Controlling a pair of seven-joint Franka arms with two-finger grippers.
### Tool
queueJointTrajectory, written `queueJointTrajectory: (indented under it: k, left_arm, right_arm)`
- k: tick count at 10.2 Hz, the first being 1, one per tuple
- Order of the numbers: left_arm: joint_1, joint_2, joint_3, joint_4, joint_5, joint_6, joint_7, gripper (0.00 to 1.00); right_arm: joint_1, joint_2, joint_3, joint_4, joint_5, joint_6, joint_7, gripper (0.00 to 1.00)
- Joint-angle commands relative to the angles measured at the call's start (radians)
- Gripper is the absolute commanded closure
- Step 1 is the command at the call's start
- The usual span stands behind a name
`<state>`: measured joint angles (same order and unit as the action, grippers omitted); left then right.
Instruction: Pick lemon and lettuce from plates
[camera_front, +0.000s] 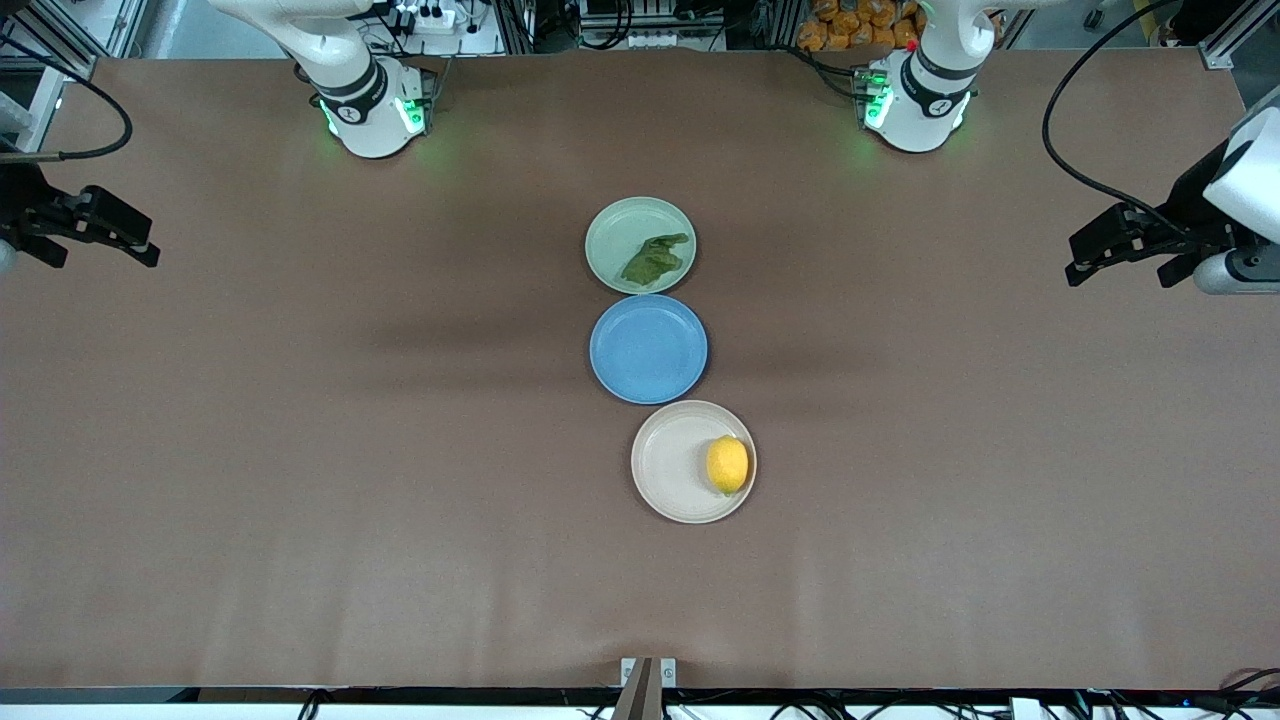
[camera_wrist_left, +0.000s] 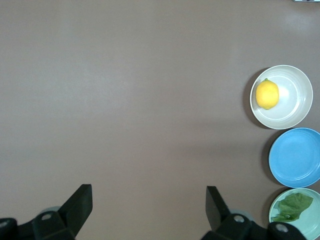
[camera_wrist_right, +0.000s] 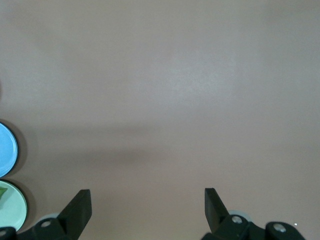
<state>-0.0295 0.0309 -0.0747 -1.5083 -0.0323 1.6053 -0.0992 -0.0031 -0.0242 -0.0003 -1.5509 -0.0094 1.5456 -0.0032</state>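
Observation:
The yellow lemon (camera_front: 727, 465) lies on the beige-cream plate (camera_front: 670, 462), nearest the front camera; both show in the left wrist view, lemon (camera_wrist_left: 267, 94) on plate (camera_wrist_left: 292, 97). The dark green lettuce (camera_front: 655, 259) lies on the mint green plate (camera_front: 615, 235), farthest from the camera; both show in the left wrist view, lettuce (camera_wrist_left: 292, 206) on plate (camera_wrist_left: 310, 220). My left gripper (camera_front: 1115, 258) is open and empty, up over the left arm's end of the table (camera_wrist_left: 149, 192). My right gripper (camera_front: 105, 235) is open and empty over the right arm's end (camera_wrist_right: 148, 195).
An empty blue plate (camera_front: 648, 348) sits between the two task plates, touching or nearly touching both; it shows in both wrist views (camera_wrist_left: 296, 157) (camera_wrist_right: 6, 149). The mint plate's edge shows in the right wrist view (camera_wrist_right: 12, 205). Brown table (camera_front: 300, 450) spreads wide around the plates.

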Motion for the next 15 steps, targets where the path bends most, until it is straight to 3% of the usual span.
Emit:
queueJointTrajectory:
  k: [1, 15]
  left_arm:
    - [0.002, -0.003, 0.003, 0.000, -0.002, -0.002, 0.013, 0.00]
    - [0.000, 0.000, 0.003, -0.001, 0.017, 0.012, 0.012, 0.00]
  right_arm:
    - [0.000, 0.001, 0.000, 0.017, -0.014, -0.016, 0.003, 0.00]
    - [-0.005, 0.001, -0.001, 0.012, -0.015, -0.042, 0.003, 0.00]
